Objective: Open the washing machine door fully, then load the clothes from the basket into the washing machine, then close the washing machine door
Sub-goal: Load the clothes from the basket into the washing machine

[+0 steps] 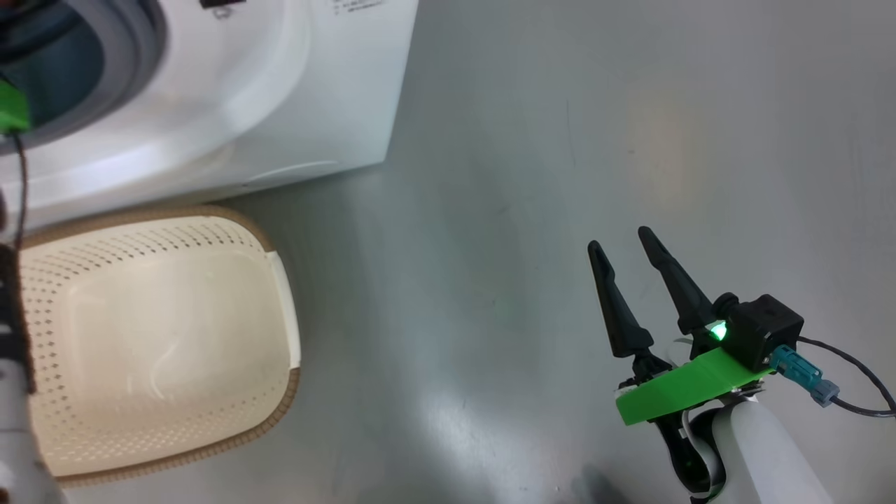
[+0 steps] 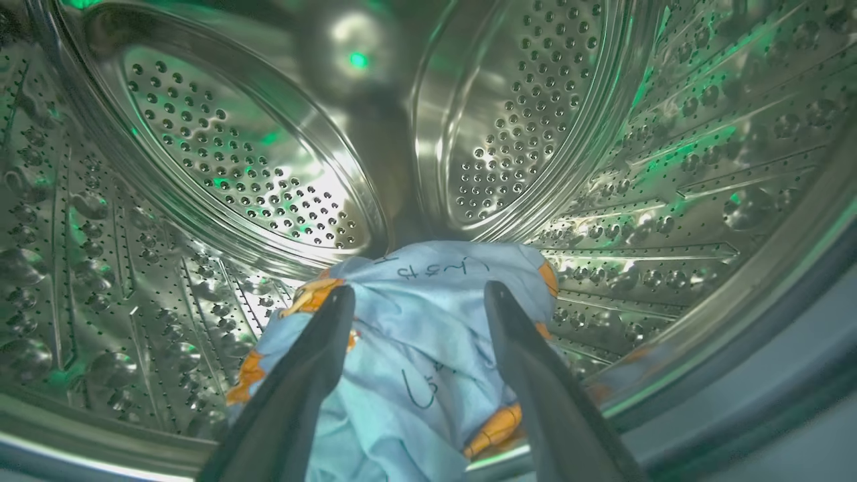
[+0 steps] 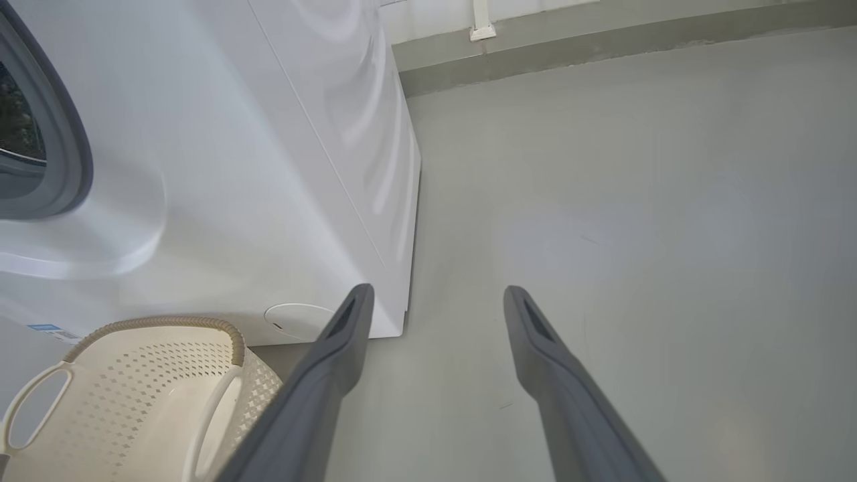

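The left gripper (image 2: 418, 291) reaches into the washing machine's (image 1: 280, 105) drum (image 2: 234, 167), a shiny steel cylinder stamped with rows of small round holes and raised ribs, tinted by green light. Its jaws stand wide apart, and the two long dark tapering fingers (image 2: 315, 361) lie over a light blue garment (image 2: 415, 348) without pinching it. The cloth is soft and crumpled into folds, printed with orange cartoon shapes and thin dark scribbled lines. It rests heaped on the drum's lower wall, just inside the front lip.

In the head view the machine is a smooth, glossy white box with a rounded recess around its opening, ringed by a grey rubber seal (image 1: 140, 63). Just in front of it on the grey, slightly shiny floor (image 1: 525, 175) stands the basket (image 1: 154, 336). It is a rounded rectangle of cream plastic, its walls pierced by rows of small diamond holes, with a brown woven-look rim and white loop handles (image 3: 33, 408).

The right gripper (image 1: 619, 238) hangs over bare floor, well apart from the basket, jaws wide and holding nothing. Its fingers rise from a bright green plastic mount (image 1: 686, 388).
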You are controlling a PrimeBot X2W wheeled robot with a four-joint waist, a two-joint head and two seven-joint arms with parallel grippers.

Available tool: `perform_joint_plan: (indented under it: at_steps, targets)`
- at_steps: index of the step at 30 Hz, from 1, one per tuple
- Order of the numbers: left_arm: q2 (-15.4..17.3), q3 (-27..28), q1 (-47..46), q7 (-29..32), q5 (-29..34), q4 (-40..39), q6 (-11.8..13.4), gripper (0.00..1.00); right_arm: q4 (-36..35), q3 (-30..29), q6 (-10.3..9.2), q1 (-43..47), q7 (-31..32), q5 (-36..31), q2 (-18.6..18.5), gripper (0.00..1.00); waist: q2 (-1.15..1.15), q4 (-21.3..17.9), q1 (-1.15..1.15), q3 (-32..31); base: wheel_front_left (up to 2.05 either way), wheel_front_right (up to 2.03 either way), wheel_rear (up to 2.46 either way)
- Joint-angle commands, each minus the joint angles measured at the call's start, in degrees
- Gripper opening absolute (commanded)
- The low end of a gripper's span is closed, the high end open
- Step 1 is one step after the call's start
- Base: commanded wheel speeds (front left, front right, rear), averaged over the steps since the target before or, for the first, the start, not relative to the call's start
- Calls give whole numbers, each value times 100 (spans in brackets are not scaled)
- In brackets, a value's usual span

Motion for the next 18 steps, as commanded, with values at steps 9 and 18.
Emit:
perform_joint_plan:
  at_steps: [9,18]
  targets:
    - [36,178,921,-29,-51,-544,-65,100,-9,113,56,138,-27,30,-62,100,0,214,0,-607,0,0,0]
    - [-248,265,1848,-29,-64,-1079,-125,100,90,94,56,290,-27,49,-122,100,0,318,0,-1144,0,0,0]
